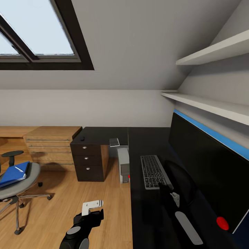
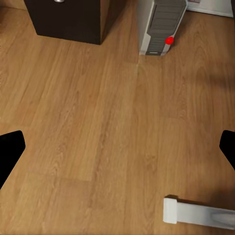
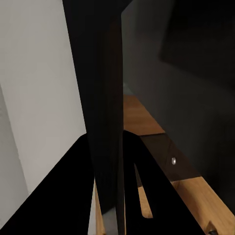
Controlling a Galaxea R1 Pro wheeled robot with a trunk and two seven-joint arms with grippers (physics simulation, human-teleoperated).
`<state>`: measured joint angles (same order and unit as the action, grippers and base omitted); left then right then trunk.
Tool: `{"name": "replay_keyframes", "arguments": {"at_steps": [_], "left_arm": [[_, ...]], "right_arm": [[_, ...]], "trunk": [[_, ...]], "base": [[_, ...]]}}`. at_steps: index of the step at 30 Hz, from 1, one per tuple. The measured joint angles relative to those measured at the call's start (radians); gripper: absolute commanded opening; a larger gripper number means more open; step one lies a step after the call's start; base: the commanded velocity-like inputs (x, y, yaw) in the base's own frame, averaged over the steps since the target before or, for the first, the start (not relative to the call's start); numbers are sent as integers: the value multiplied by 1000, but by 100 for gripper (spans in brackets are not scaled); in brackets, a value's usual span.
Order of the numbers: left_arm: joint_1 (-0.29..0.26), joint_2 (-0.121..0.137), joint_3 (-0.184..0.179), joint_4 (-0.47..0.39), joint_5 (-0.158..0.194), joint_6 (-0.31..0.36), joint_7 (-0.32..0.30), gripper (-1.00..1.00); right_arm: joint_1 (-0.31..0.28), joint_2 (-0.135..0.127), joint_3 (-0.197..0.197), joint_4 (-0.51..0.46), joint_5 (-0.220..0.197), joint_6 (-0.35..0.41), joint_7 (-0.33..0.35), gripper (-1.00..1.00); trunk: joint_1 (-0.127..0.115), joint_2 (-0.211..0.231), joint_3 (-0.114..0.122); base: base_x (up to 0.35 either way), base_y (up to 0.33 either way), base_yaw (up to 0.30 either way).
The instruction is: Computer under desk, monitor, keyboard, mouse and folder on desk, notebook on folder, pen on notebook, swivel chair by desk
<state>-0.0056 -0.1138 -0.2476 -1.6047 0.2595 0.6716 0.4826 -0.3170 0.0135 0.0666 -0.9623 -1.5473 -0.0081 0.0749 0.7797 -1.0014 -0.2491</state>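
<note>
- One keyboard (image 1: 154, 172) was held over the desk (image 1: 147, 214) by the right gripper, directly in front of the monitor (image 1: 207, 171), which stood along the desk's blue-edged back panel with a red dot at its lower corner.
- Under the desk's edge, beside the keyboard, stood the grey computer (image 1: 123, 164) on the floor, its red dot also showing in the left wrist view (image 2: 160, 25).
- Next to the computer, away from the monitor, sat the black drawer unit (image 1: 89, 160), with a small dark object, likely the mouse (image 1: 82, 139), on its top.
- Well apart from the desk, across the wood floor (image 1: 83, 204), the swivel chair (image 1: 17, 186) carried the blue folder (image 1: 13, 173) on its seat, with a thin white pen (image 1: 19, 169) lying on the folder.
- Over bare floor near the desk's front edge hung the left gripper (image 1: 92, 206); its dark fingertips (image 2: 11, 149) stood wide apart at the wrist view's sides and had hold of nothing.
- Over the desk, the right gripper (image 1: 175, 199) was partly visible; its fingers were closed on the keyboard's near end.
</note>
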Motion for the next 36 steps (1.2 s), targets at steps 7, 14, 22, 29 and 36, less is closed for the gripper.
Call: {"name": "replay_keyframes", "arguments": {"at_steps": [7, 14, 22, 29, 36], "left_arm": [[0, 0, 1, 0, 0, 0, 0, 100], [0, -1, 2, 0, 0, 0, 0, 100], [0, 0, 3, 0, 0, 0, 0, 100], [0, 3, 3, 0, 0, 0, -2, 100], [0, 2, 3, 0, 0, 0, -3, 100]], "right_arm": [[0, 0, -1, 0, 1, -4, 0, -100], [0, 0, -1, -1, 1, -13, 0, -100], [0, 0, -1, 0, 1, -29, -2, -100], [0, -1, -1, 0, -1, -33, -2, -100], [0, -1, -1, -1, -1, -33, -2, -100]], "trunk": [[0, 0, 0], [0, 0, 0], [0, 0, 0], [0, 0, 0], [0, 0, 0]], "base": [[0, 0, 0], [0, 0, 0], [0, 0, 0], [-37, 0, 0], [-99, 0, 0]]}}
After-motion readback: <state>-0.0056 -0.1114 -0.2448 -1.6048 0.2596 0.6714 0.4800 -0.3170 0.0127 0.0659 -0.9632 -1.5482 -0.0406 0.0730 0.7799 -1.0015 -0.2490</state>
